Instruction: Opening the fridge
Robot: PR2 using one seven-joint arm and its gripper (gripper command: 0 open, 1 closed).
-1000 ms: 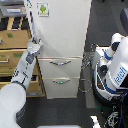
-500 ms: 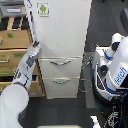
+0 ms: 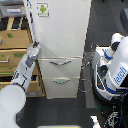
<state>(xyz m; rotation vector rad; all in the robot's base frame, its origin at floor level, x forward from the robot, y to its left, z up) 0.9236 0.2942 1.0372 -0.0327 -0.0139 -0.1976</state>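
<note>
The tall white fridge stands in the middle of the exterior view, with a green-and-white sticker on its large upper door. Below the door, two drawers carry curved silver handles. My white arm reaches up from the lower left, and its gripper sits at the lower left corner of the upper door, against the door's left edge. That edge shows as a slanted white strip, but the door looks shut. The fingers are too small to make out.
A tan wooden drawer cabinet stands directly on the exterior view's left of the fridge, behind my arm. A white robot with blue lettering and dark cables crowd the exterior view's right. The floor is dark.
The gripper moved slightly down and is now holding about still at the door's lower left corner. The fridge door looks about the same.
</note>
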